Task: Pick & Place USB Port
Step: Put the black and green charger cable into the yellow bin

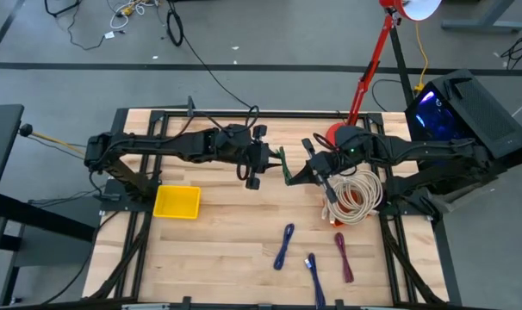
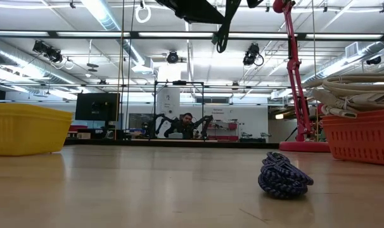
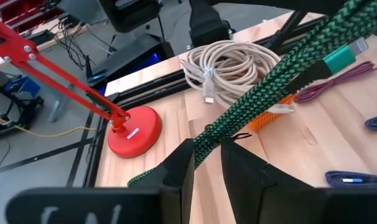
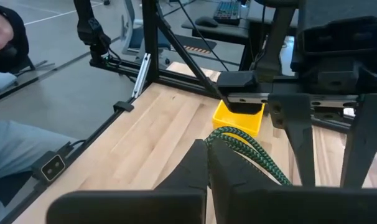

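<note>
Green braided cable point(image 1: 284, 166) being held above mid-table, pinched by the right gripper only — left gripper point(image 1: 270, 164) still part open around it — yellow bin point(image 1: 177, 202) nearby.

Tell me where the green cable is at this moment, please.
In the high view, the green cable hangs above the table's middle, held by the right claw, with the left claw still part open around it, left of the beige cable coil.

Bright, even overhead strip lights point(image 2: 109, 19) glare in the low view; shadows stay soft.
</note>
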